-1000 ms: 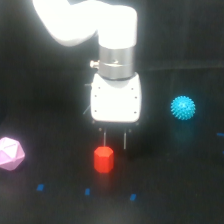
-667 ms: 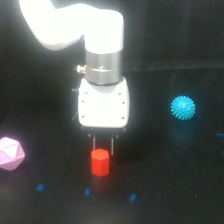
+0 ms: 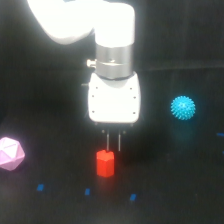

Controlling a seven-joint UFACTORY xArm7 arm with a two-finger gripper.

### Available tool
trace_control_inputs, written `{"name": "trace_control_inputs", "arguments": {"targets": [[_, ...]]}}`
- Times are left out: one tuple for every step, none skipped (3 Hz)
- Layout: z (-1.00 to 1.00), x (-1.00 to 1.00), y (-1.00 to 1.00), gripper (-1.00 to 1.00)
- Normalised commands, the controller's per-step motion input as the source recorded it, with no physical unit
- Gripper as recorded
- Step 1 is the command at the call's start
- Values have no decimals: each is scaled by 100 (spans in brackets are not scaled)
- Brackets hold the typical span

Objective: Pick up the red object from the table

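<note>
Black table [image 3: 45, 80] fills the view, dotted with blue tape marks [image 3: 87, 191]. White arm [image 3: 113, 60] hangs over its middle, its claw [image 3: 113, 141] with thin prongs slightly parted, holding nothing, just above the red block [image 3: 105, 163] standing upright. Pink polyhedron [image 3: 10, 153] and cyan spiky ball [image 3: 183, 107] sit well apart.

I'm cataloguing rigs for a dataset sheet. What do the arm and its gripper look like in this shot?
The arm is glossy white with rounded links, ending in a silver metallic wrist ring with a small knob on its side. Below sits a white boxy gripper body with rounded corners and small dark screw dots, and two thin light-grey fingers. No markings are visible.
</note>
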Motion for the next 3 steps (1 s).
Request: {"name": "trace_control_inputs", "arguments": {"targets": [[9,-78,-32,24],[-22,-60,-32,100],[-100,-100,-74,100]]}}
